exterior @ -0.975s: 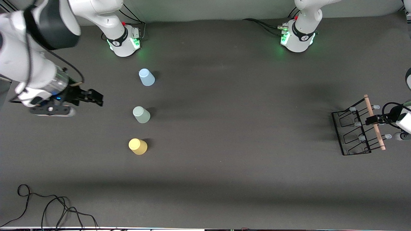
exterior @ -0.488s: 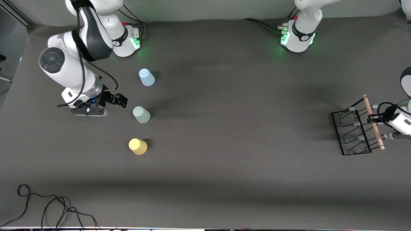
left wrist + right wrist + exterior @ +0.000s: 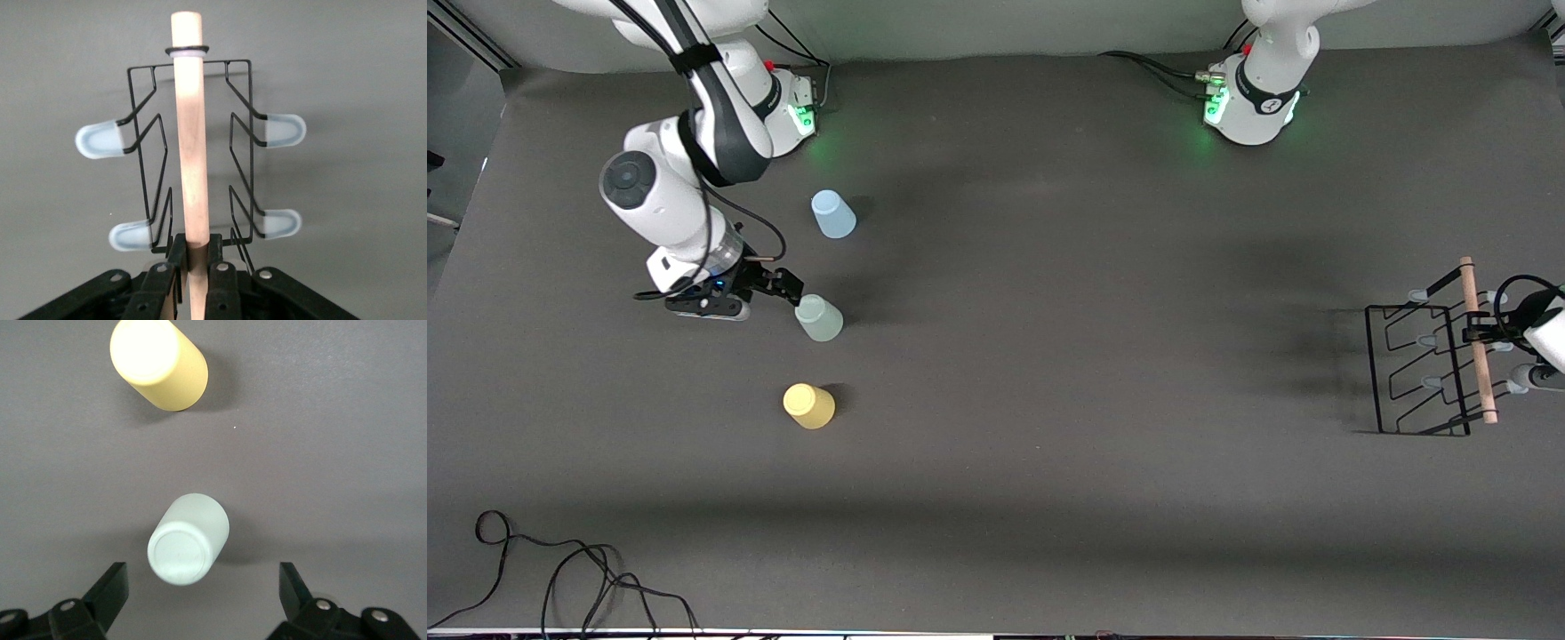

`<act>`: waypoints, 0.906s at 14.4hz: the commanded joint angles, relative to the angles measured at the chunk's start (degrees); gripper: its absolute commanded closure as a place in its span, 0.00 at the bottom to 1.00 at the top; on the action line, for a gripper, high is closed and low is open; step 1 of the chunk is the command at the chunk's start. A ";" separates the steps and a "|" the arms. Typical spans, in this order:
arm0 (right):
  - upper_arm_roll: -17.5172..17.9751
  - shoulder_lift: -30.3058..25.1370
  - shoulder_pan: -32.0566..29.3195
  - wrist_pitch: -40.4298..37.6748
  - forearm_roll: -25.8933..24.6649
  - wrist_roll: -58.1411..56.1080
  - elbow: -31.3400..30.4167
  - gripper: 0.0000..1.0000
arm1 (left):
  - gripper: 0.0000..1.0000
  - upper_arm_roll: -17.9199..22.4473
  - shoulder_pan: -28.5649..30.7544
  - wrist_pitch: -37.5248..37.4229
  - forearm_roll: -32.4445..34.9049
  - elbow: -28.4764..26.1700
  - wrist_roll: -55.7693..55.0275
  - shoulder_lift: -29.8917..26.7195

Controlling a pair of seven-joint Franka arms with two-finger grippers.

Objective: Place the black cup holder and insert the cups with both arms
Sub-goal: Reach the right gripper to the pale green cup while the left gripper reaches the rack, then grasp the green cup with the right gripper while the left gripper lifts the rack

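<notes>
The holder sits at the right edge of the front view, a little below mid-height, at the left arm's end of the surface. Its black wire base appears raised and tilted rather than flat, though contact with the surface cannot be judged. The wooden rod runs along its top. The left gripper comes in from the frame's right edge, and its fingers are pinched on the rod near its middle, as the left wrist view shows. In that view four pale prong tips stick out to either side of the rod.

Three cups stand upside down in a column left of centre in the front view, well apart from the holder. The blue cup is uppermost, the green cup in the middle, the yellow cup lowest and nearest the camera.

The right gripper is in the left part of the frame, just beside the green cup toward the right arm's end of the surface. Its fingers are spread wide and hold nothing. In the right wrist view the green cup lies between the two spread fingertips and slightly ahead of them, not touched by either, with the yellow cup higher in that view.
</notes>
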 commanded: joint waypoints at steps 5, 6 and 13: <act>-0.49 9.33 5.19 16.79 7.68 0.94 -3.32 0.00 | 1.00 0.39 -16.01 -5.26 -3.69 1.61 -12.55 -3.96; -0.49 10.91 5.71 18.03 7.77 0.95 -3.32 0.00 | 1.00 0.39 -19.00 -5.61 -3.87 1.61 -17.03 -3.97; -0.49 13.48 6.07 19.45 7.77 0.95 -3.32 0.00 | 1.00 0.30 -38.78 -4.21 -5.72 2.04 -43.76 -2.30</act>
